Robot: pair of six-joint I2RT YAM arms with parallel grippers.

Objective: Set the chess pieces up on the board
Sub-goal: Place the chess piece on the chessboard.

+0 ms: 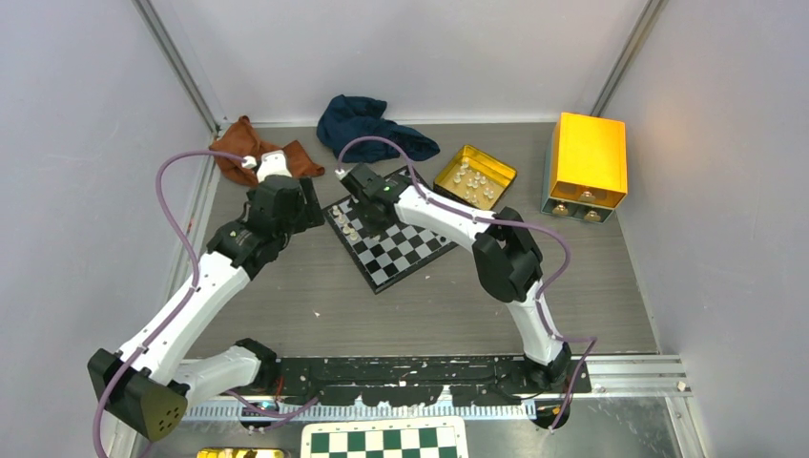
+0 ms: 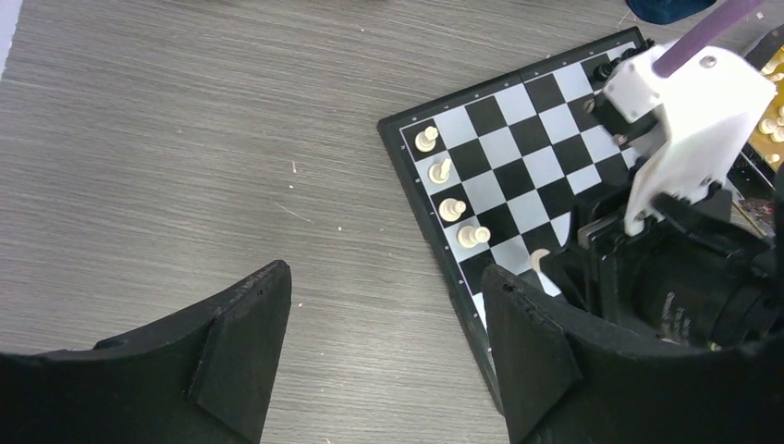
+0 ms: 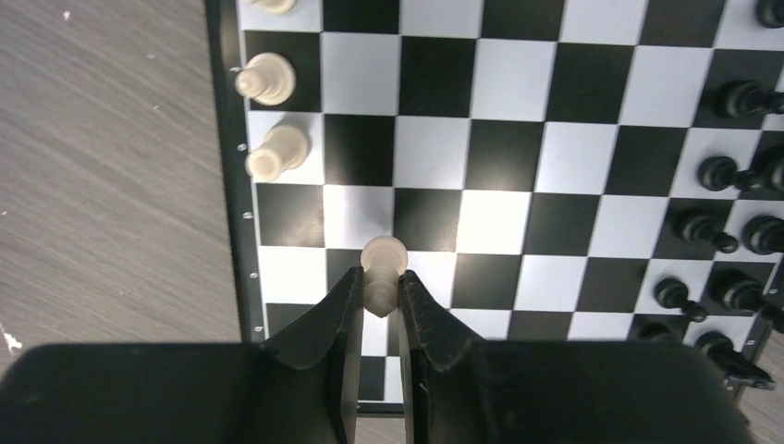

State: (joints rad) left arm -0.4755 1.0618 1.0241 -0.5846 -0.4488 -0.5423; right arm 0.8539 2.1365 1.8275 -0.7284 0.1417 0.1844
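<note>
The right gripper (image 3: 379, 289) was clamped on a tiny cream-white chess piece (image 3: 382, 264). Its two black fingers (image 3: 340, 310) pinched the stem low over the small square chessboard (image 3: 499, 157) with black and pale checks. Whether the piece touched the square could not be told. It sat near the edge column where other cream-white pieces (image 3: 266, 79) stood, and small black pieces (image 3: 730, 97) lined the opposite side.

The left gripper (image 2: 384, 277) hung wide apart and empty over the grey wood-grain table (image 2: 185, 139), just beside the chessboard's rim. From its camera, the right arm's white link (image 2: 693, 120) and black wrist blocked much of the far half of the chessboard.

Beyond the chessboard lay a gold metal tray (image 1: 450, 166) holding more pale pieces (image 1: 474, 176), a dark blue cloth (image 1: 367, 124) and a rust-brown cloth (image 1: 234, 157). A yellow box (image 1: 587, 157) stood at the right. A green-and-white checkered sheet (image 1: 386, 441) lay by the arm bases.
</note>
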